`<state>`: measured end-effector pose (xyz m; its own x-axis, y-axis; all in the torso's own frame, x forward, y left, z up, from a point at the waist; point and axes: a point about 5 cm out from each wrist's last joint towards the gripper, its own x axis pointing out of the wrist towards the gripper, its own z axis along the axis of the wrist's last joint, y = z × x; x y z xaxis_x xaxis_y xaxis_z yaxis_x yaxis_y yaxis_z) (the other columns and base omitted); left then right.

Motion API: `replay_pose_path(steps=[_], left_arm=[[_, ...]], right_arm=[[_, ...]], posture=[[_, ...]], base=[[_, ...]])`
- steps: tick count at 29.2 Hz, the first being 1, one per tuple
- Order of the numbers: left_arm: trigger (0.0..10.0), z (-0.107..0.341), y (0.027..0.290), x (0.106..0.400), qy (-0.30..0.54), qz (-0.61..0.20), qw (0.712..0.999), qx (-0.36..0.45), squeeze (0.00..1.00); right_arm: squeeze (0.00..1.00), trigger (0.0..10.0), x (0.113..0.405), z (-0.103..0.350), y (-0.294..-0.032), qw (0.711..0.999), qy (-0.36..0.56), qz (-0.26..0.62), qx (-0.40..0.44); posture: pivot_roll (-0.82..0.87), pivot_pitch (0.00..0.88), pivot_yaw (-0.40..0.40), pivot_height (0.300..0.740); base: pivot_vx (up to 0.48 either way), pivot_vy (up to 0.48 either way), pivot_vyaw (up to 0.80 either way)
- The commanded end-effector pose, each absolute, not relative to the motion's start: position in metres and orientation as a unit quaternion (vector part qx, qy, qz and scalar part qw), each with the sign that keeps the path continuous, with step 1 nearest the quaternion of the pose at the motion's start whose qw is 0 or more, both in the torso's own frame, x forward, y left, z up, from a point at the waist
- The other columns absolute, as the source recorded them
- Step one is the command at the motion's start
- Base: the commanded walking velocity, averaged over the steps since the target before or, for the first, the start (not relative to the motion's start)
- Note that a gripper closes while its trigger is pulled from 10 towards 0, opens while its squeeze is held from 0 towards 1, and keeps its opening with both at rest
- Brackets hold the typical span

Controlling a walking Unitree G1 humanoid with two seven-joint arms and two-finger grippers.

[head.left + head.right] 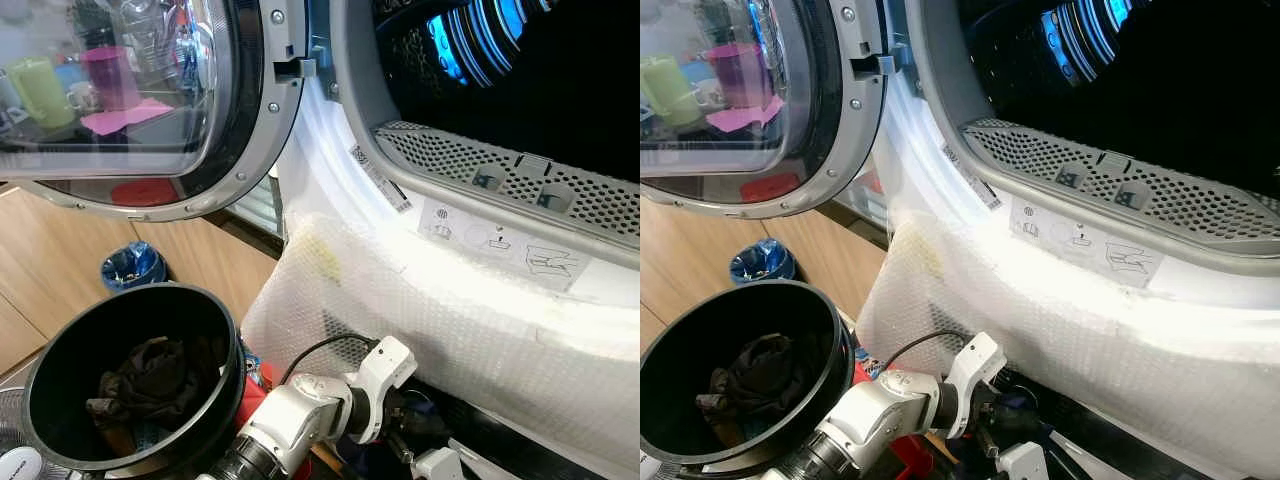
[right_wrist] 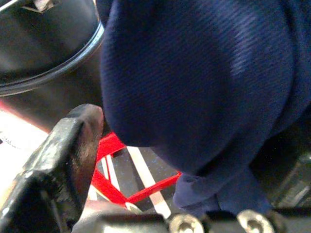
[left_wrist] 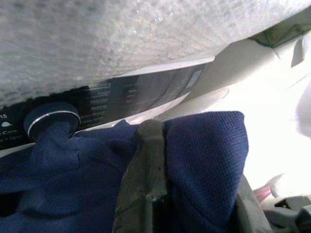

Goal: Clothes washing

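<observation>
In the left eye view, a white front-loading machine (image 1: 470, 300) stood before the robot with its round glass-and-grey door (image 1: 130, 100) swung open to the left, the dark drum (image 1: 520, 70) gaping above a grey perforated filter strip (image 1: 500, 175). A sheet of clear bubble wrap (image 1: 420, 310) hung over the machine's front below the opening. Down at the left sat a round black plastic basket (image 1: 45, 350) with a dark crumpled garment (image 1: 145, 385) lying in its bottom, on a wooden floor (image 1: 60, 260) where a small blue bin (image 1: 132, 266) stood further off. The white left arm (image 1: 310, 410) reached low under the bubble wrap. The right eye view showed the same scene, with the left gripper (image 1: 992, 425) dark and low beneath the wrap. In the left wrist view, the left gripper's jaws were closed on a navy blue knitted cloth (image 3: 204, 160), one black finger (image 3: 148, 160) pressed into its fold, just below a black control panel with a round silver-rimmed dial (image 3: 51, 124). In the right wrist view, the same navy cloth bulged close to the camera, one black finger (image 2: 73, 145) lay beside it, and I could not tell how the right gripper's jaws stood; a red frame (image 2: 114, 184) showed beneath.
</observation>
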<state>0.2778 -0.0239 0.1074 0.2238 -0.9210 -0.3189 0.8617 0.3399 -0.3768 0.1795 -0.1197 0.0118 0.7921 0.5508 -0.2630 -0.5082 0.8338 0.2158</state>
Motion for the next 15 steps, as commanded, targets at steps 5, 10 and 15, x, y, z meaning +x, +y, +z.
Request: replay_pose_path(steps=[5, 10, 15], left_arm=[[0.0, 0.114, -0.034, 0.278, 0.247, -0.575, 0.776, -0.078, 0.0], [0.0, 0.116, -0.036, 0.279, 0.25, -0.571, 0.778, -0.086, 0.0], [0.0, 0.118, -0.037, 0.28, 0.25, -0.566, 0.78, -0.093, 0.0]], right_arm=[[0.0, 10.0, 0.189, -0.005, -0.12, 0.961, 0.18, 0.199, 0.058], [0.0, 10.0, 0.192, -0.005, -0.123, 0.97, 0.168, 0.155, 0.077], [0.0, 10.0, 0.192, -0.004, -0.126, 0.974, 0.154, 0.123, 0.11]], posture=[[0.03, 0.097, 0.084, 0.74], [0.02, 0.104, 0.088, 0.74], [0.02, 0.114, 0.092, 0.74]], base=[[0.0, 0.0, 0.0], [0.0, 0.0, 0.0], [0.0, 0.0, 0.0]])
